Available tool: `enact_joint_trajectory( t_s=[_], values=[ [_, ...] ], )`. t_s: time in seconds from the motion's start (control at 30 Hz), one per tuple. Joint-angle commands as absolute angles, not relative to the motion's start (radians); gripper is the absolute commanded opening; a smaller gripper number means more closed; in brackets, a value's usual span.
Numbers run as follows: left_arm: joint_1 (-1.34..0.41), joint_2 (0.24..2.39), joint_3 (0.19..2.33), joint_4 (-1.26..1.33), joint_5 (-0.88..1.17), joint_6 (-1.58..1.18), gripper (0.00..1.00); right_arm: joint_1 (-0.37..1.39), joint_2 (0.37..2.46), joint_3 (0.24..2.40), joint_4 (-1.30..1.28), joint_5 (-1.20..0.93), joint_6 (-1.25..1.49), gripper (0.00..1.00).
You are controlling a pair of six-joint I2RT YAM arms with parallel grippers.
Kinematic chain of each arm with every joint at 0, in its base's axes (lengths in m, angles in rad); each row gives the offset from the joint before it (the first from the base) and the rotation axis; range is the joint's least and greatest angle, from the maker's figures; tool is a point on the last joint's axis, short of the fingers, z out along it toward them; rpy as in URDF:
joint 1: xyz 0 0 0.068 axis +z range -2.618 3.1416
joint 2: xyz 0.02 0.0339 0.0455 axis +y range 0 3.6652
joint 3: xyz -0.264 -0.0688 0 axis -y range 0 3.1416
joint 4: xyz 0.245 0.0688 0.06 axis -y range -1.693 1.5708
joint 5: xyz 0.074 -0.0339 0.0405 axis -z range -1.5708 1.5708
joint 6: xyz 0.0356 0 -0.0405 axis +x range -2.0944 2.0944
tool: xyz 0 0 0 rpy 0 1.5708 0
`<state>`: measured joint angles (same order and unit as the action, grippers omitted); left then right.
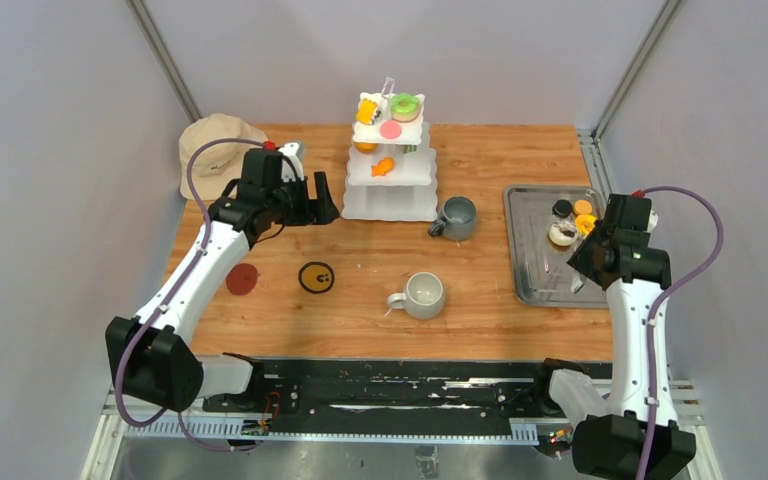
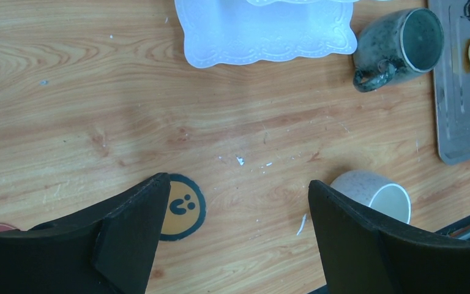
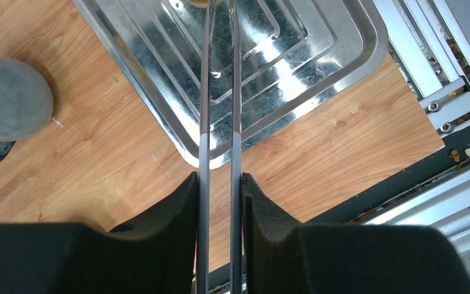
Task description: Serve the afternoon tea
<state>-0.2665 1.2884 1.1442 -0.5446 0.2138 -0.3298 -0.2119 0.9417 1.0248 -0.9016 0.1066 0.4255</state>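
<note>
Wooden worktop (image 1: 360,330) carried the stand (image 1: 390,195) at its far edge, some pastries (image 1: 405,105) on its tiers; others sat at the far end of the tray (image 1: 535,290) by the right edge. Right jaws were clenched on tongs (image 3: 204,153) aimed over the tray; left jaws hung released, left of the stand. Best, I judged: straddle one pastry with the tips, squeeze gently, lift clear of the rim.

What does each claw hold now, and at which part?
The right claw grips metal tongs around both arms, far back from the tips. The left claw is open and holds nothing.
</note>
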Motion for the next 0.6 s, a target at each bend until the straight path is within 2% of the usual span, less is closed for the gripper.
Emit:
enact_joint_trajectory(
  t_s=[0.0,0.1,0.17,0.37,0.57],
  values=[
    [-0.273,1.250,1.118,-0.506,0.219,-0.337,0.88,-0.216,0.950,1.052,-0.874,0.146,0.410,0.09],
    [-0.273,1.242,1.116,-0.505,0.219,-0.336,0.88,-0.260,0.955,1.052,-0.872,0.112,0.390,0.23],
    [-0.273,1.233,1.110,-0.500,0.219,-0.337,0.88,-0.303,0.958,1.047,-0.868,0.066,0.377,0.28],
    [-0.273,1.226,1.106,-0.499,0.222,-0.325,0.88,-0.436,0.957,1.038,-0.832,-0.120,0.367,0.34],
    [-0.273,1.249,1.116,-0.505,0.234,-0.313,0.88,-0.497,0.965,1.006,-0.771,-0.241,0.396,0.38]
  ],
)
